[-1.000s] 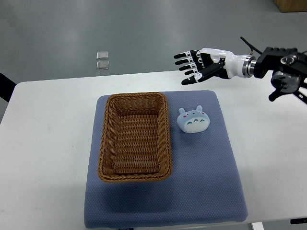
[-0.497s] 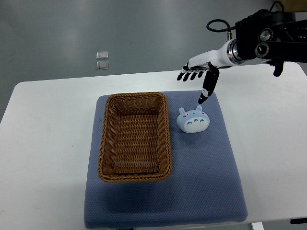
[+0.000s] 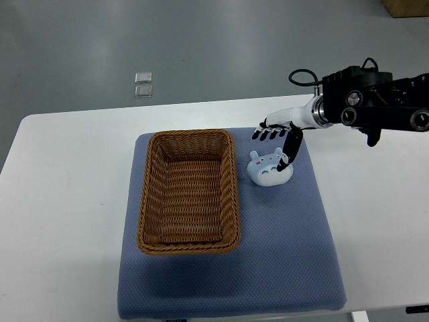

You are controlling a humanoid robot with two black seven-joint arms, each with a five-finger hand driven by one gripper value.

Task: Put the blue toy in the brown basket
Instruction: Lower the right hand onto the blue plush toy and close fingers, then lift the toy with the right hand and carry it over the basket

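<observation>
A small blue toy [image 3: 265, 170] with a round face lies on a blue mat [image 3: 281, 248], just right of the brown wicker basket [image 3: 188, 191], which has nothing in it. My right hand [image 3: 275, 141] comes in from the right edge and hovers right above the toy's far side. Its fingers [image 3: 267, 135] are spread over the toy's top edge and its thumb [image 3: 289, 153] points down against the toy's right side. It is open and holds nothing. The left arm is out of view.
The mat lies on a white table [image 3: 67, 201]. Two small clear squares [image 3: 143, 84] lie on the grey floor beyond the table's far edge. A brown box corner [image 3: 406, 7] shows at the top right.
My right hand has turned palm down and come down and nearer, from above the mat's far edge to just over the toy. The toy and basket have not moved.
</observation>
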